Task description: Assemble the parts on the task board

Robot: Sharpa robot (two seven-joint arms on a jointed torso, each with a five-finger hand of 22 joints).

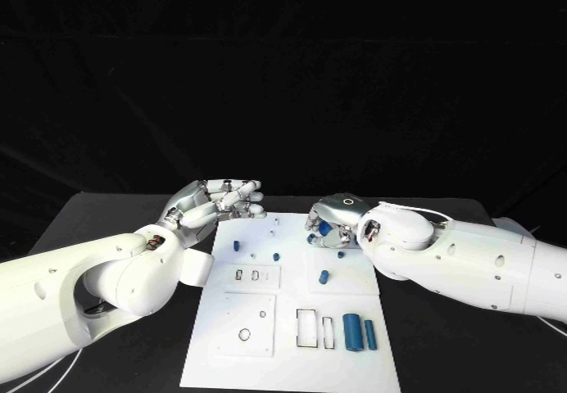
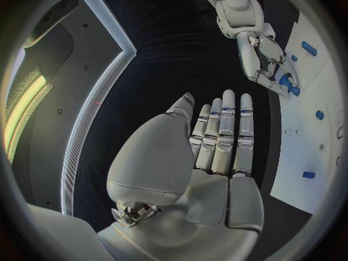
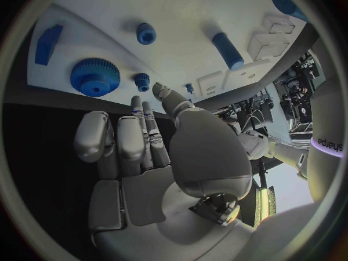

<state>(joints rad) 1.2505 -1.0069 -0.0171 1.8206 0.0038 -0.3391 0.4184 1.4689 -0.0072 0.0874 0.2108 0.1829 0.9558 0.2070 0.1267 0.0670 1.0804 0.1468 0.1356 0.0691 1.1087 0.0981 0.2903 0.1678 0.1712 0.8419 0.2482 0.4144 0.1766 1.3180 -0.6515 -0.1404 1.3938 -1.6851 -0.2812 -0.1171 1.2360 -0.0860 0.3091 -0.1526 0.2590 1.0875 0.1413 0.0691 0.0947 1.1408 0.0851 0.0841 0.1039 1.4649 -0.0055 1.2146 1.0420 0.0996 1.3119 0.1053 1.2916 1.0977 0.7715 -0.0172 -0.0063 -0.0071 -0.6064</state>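
The right hand (image 1: 334, 223) hangs over the far right part of the task board (image 1: 224, 360), fingers reaching down around a big blue gear (image 3: 94, 76) that sits near the far edge. From the left wrist view its fingertips seem to have closed round something blue there, but I cannot tell whether it truly grips the gear or only touches it. From its own wrist view two fingers look bent over, the other two fairly straight, and nothing sits in the palm.

The left hand (image 1: 216, 205) hovers at the board's far left corner, off the white, fingers loosely curled in the head view and laid straight and together in its wrist view. It holds nothing.

Other parts lie scattered: a small gear (image 3: 142, 81) just beside the big one, a blue peg (image 1: 324, 277) mid-board, and two blue cylinders (image 1: 359, 332) near the front right beside the rectangular slots.

The risk I see is crowding. The small gear stands so close to the big one that a fingertip closing on the larger could knock it over or off the far edge. A shallow fingertip hold could also let the gear tilt and slip when lifted. And the board looks unclamped; a sideways push could slide it.
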